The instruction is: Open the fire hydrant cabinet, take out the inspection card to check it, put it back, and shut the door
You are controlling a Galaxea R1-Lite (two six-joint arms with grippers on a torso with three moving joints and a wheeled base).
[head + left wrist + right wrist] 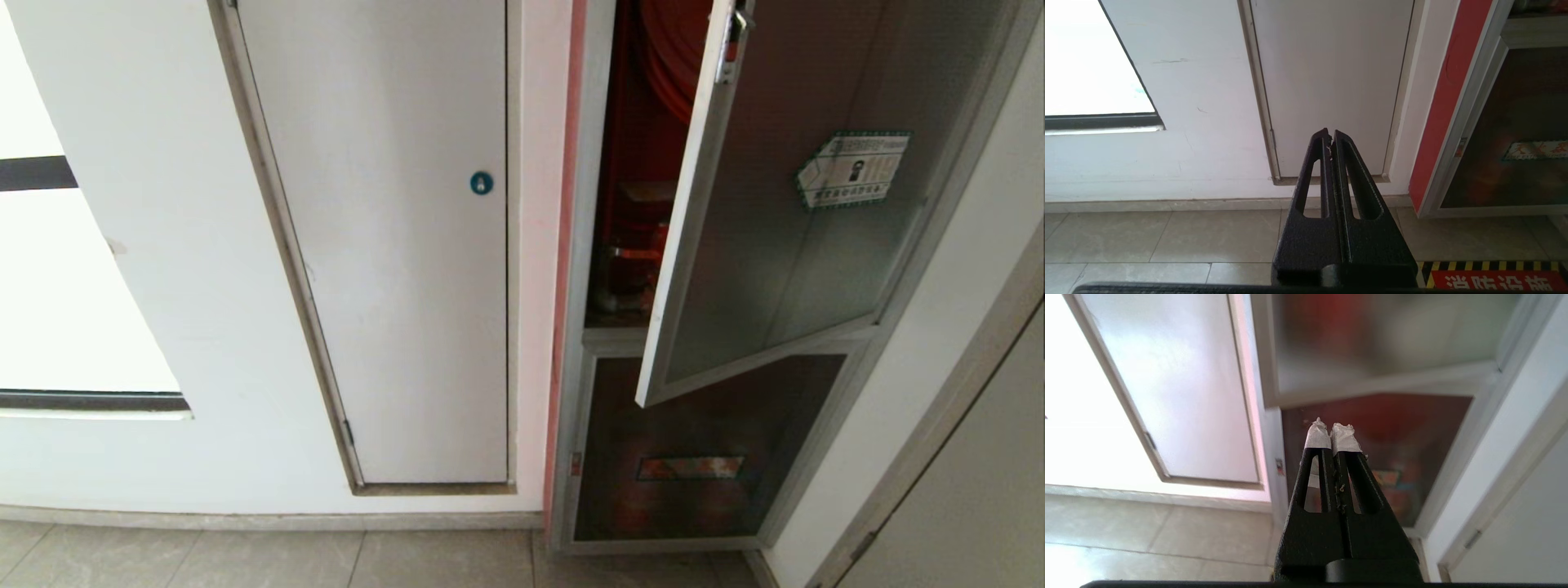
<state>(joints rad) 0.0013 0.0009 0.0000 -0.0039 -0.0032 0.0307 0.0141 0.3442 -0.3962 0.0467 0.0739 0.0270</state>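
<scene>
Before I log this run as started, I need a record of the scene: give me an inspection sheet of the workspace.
Surface: tiled floor, bare where seen.
Job's things: cabinet has its door partly open, sticker facing out; red interior shows in the gap; card not seen.
Clutter: nothing seen.
Grippers: left gripper shut, empty, low before the white door; right gripper shut, empty, taped tips toward the lower panel.
Cables: nothing seen.
Surroundings: white wall, window, striped floor marking.

Bright daylight, blown-out window [73, 294] glare at left; right wrist view's upper cabinet blurred.
</scene>
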